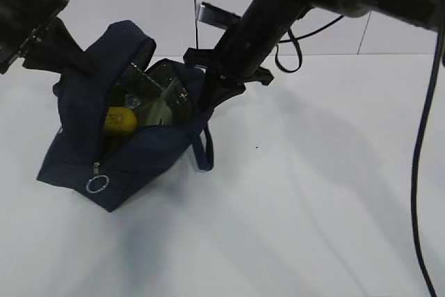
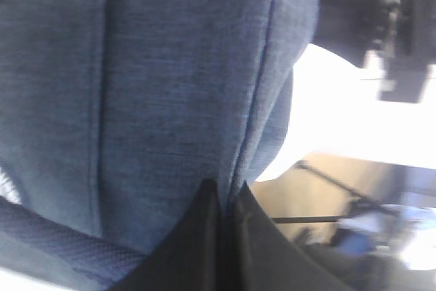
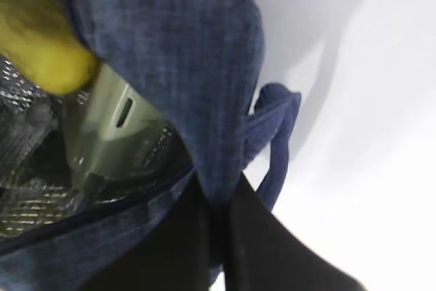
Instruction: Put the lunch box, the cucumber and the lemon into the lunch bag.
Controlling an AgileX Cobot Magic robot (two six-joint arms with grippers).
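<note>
- The lunch bag (image 1: 125, 151) is kept on the desk (image 1: 313, 193) with its mouth spread, so the contents can be seen and reached.
- The left tool (image 2: 221, 199) is closed on the bag's left fabric wall.
- The right tool (image 3: 218, 199) is pinched shut on the bag's rim beside a handle (image 3: 276, 134).
- Inside the bag, the lemon (image 1: 119, 120) is seen next to the lunch box (image 3: 112, 127).
- A dark green patch inside the bag is judged to be the cucumber (image 1: 117, 97).

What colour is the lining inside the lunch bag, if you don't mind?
Shiny silver foil with a quilted grid, seen best in the right wrist view inside the lunch bag.
</note>
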